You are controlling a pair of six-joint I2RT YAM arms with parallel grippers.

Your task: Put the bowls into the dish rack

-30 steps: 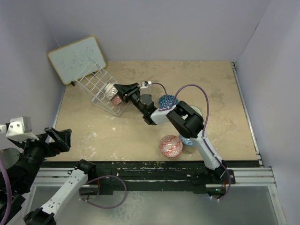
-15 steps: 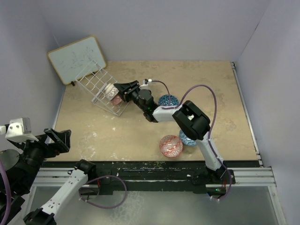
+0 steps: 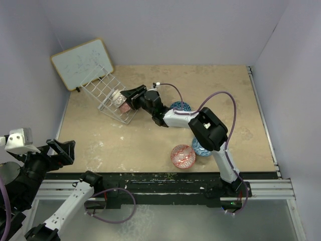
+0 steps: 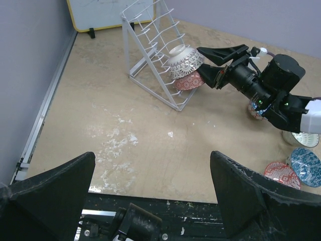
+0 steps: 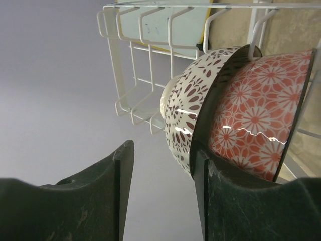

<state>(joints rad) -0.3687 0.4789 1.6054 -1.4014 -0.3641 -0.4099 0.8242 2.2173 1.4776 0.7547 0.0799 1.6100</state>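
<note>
Currently, right pincer (image 5: 163,148) stands spread at the rack (image 3: 104,94), cream bowl (image 5: 183,113) seated beside red bowl (image 5: 256,115). Next: back out cleanly, fetch another.

Six bowls (image 4: 184,61) are showing: two are sitting in the one rack (image 4: 145,55), one cream and one red-flowered; four are lying on the bench (image 4: 125,115), two blue, one red, one cream. One whiteboard (image 4: 108,10) is standing behind. Two arms (image 3: 210,135) are showing.

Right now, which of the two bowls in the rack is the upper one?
The cream-white bowl with dark patterning; the red floral bowl sits below it.
</note>
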